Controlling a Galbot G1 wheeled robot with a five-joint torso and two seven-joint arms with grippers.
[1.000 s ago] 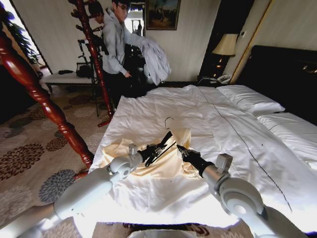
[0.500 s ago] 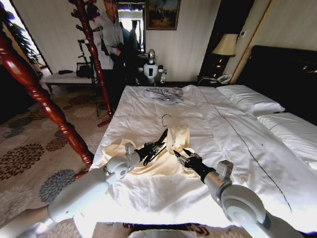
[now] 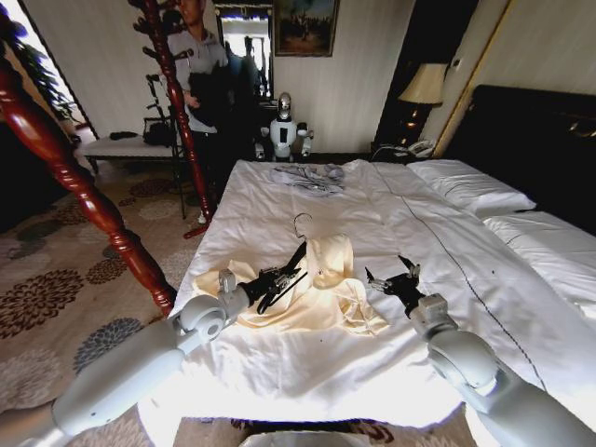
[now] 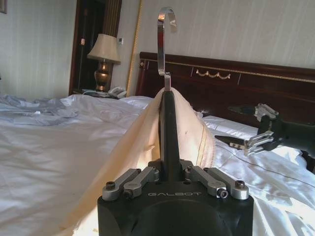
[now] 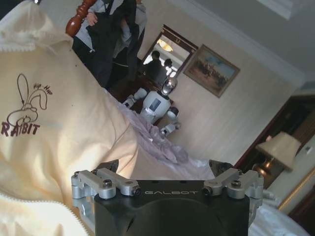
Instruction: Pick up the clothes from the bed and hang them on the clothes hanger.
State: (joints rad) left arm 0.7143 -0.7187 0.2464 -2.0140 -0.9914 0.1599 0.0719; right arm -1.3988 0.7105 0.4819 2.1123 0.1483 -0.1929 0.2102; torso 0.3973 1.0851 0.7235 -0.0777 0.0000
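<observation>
Bed (image 3: 307,372): wide, white sheets, white pillows (image 3: 470,189) by the dark headboard (image 3: 531,140); it bears the garments and both grippers work above it.
Cream-yellow shirt (image 3: 321,293): on the near part of the bed, its upper part lifted into a peak over the hanger, the rest spread on the sheet; a dark rabbit print shows on it.
Grey garment (image 3: 309,177): crumpled at the far end of the bed, well apart from the shirt.
Clothes hanger (image 3: 291,265): black, silver hook (image 3: 300,220) uppermost, partly draped by the shirt.
Left gripper (image 3: 270,282): fingers clamped on the hanger's black bar.
Right gripper (image 3: 393,276): just beside the shirt's right edge, fingers spread wide, holding nothing.
</observation>
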